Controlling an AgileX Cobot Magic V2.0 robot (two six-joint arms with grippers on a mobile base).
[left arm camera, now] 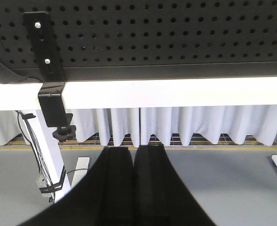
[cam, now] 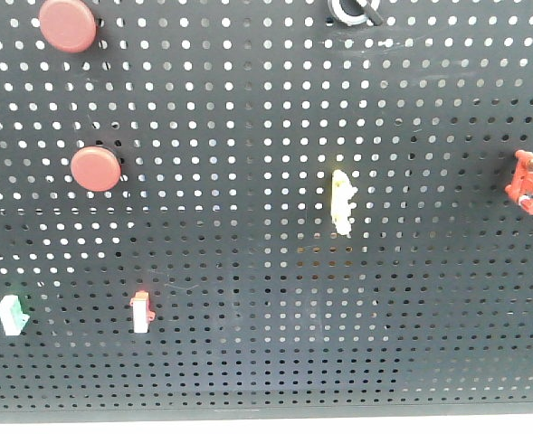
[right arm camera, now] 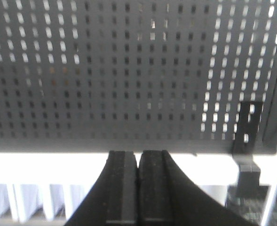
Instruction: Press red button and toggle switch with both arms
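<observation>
The front view shows a black pegboard (cam: 266, 362) with two round red buttons, one at the top left (cam: 67, 23) and one below it (cam: 96, 168). A small red-and-white toggle switch (cam: 141, 312) and a green-and-white switch (cam: 13, 314) sit at the lower left. A pale yellow switch (cam: 342, 202) is at the centre. Neither arm shows in this view. My left gripper (left arm camera: 134, 149) is shut and empty, below the pegboard's bottom edge (left arm camera: 152, 70). My right gripper (right arm camera: 138, 153) is shut and empty, just under the pegboard (right arm camera: 129, 70).
A red bracket-like part (cam: 528, 181) is at the right edge and a black ring (cam: 352, 11) at the top. A white table bar (left arm camera: 176, 92) runs under the board, with a black mounting bracket (left arm camera: 49, 52) at its left. White curtains (left arm camera: 199, 122) hang behind.
</observation>
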